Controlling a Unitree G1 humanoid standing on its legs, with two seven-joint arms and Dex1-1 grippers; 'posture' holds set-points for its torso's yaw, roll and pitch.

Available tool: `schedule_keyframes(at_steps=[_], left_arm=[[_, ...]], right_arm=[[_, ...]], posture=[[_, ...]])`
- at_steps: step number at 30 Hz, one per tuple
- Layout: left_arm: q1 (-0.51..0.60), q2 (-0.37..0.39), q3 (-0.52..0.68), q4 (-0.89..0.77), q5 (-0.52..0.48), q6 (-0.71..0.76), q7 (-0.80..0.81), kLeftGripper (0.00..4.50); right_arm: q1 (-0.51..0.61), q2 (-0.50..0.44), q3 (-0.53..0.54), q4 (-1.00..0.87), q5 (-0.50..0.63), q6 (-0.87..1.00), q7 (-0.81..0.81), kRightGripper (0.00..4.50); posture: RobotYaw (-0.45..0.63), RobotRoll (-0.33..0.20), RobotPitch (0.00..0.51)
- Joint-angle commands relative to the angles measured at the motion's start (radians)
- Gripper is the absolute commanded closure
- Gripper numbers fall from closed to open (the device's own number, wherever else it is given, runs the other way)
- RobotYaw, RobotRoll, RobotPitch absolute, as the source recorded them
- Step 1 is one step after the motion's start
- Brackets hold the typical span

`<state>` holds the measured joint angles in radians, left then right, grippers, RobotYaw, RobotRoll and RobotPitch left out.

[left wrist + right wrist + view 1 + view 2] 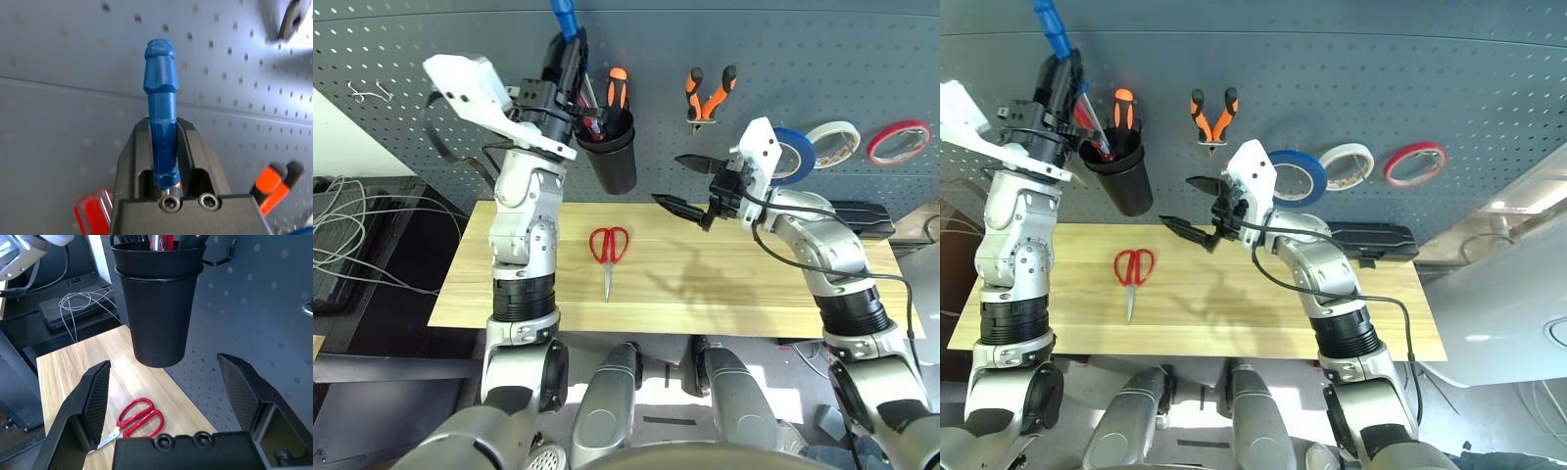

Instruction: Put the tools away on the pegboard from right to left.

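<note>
Left eye view: my left gripper (pixel 163 120) is pinching the blue-handled screwdriver (pixel 564 15), handle up, above the black cup (pixel 609 157) on the pegboard (pixel 656 49). Cup holds an orange-and-black handle (pixel 617 86) plus something red. Below it, red-handled scissors (pixel 608 245) lie on the tabletop (pixel 705 284). Orange-and-black-handled pliers (pixel 709 96) hang on the board, right of cup. My right gripper (pixel 669 179) is spread, nothing in it, between cup and blue tape roll (pixel 791 157). Then white roll (pixel 834 144), red roll (pixel 899 142), all on the pegboard.
</note>
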<state>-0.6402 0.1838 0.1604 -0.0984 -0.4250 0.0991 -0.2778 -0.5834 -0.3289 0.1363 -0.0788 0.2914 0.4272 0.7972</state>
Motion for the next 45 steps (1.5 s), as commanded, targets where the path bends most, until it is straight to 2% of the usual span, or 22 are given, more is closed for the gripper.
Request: schedule_keyframes(at_steps=[1, 7, 8, 10, 12, 16, 20, 22, 27, 31, 37, 45], left_arm=[[0.002, 0.045, -0.039, -0.096, -0.047, 0.091, -0.07, 2.26], [0.033, 0.163, -0.111, -0.285, -0.252, 0.421, -0.167, 0.14], [0.046, 0.19, -0.139, -0.316, -0.278, 0.485, -0.182, 0.03], [0.085, 0.229, -0.194, -0.355, -0.339, 0.658, -0.172, 0.03], [0.108, 0.254, -0.237, -0.366, -0.334, 0.726, -0.168, 0.03], [0.193, 0.303, -0.386, -0.28, -0.224, 0.811, -0.168, 0.03], [0.214, 0.328, -0.49, -0.159, -0.086, 0.835, -0.147, 0.03], [0.232, 0.308, -0.502, -0.086, -0.047, 0.844, -0.129, 0.03], [0.252, 0.236, -0.459, 0.1, 0.063, 0.815, -0.042, 0.03], [0.251, 0.167, -0.339, 0.245, 0.117, 0.764, 0.061, 0.03], [0.176, 0.096, -0.149, 0.542, 0.198, 0.566, 0.242, 0.03], [0.087, 0.051, -0.099, 0.726, 0.247, 0.496, 0.25, 0.03]], right_arm=[[0.034, -0.028, -0.012, -0.002, 0.005, 0.002, 0.006, 0.0], [0.098, -0.139, -0.004, 0.015, -0.001, 0.049, 0.055, 0.0], [0.117, -0.164, -0.004, 0.025, -0.007, 0.051, 0.062, 0.0], [0.158, -0.224, 0.002, 0.043, -0.016, 0.106, 0.076, 0.0], [0.177, -0.254, 0.007, 0.058, -0.026, 0.127, 0.077, 0.0], [0.209, -0.284, 0.032, 0.079, -0.038, 0.192, 0.088, 0.0], [0.203, -0.245, 0.017, 0.086, -0.025, 0.277, 0.045, 0.0], [0.187, -0.206, 0.008, 0.084, -0.007, 0.34, 0.017, 0.0], [0.164, -0.171, 0.047, 0.101, -0.048, 0.342, -0.018, 0.0], [0.152, -0.135, 0.05, 0.109, -0.041, 0.349, -0.031, 0.0], [0.15, -0.093, 0.072, 0.126, -0.055, 0.342, -0.047, 0.0], [0.138, -0.053, 0.091, 0.131, -0.062, 0.343, -0.049, 0.0]], posture=[[0.02, 0.0, 0.249], [0.03, 0.0, 0.255], [0.04, 0.0, 0.256], [0.04, 0.0, 0.26], [0.04, 0.0, 0.26], [0.02, 0.0, 0.266], [0.01, 0.0, 0.27], [0.0, 0.0, 0.274], [-0.01, 0.0, 0.279], [0.0, 0.0, 0.279], [0.02, 0.0, 0.277], [0.01, 0.0, 0.281]])
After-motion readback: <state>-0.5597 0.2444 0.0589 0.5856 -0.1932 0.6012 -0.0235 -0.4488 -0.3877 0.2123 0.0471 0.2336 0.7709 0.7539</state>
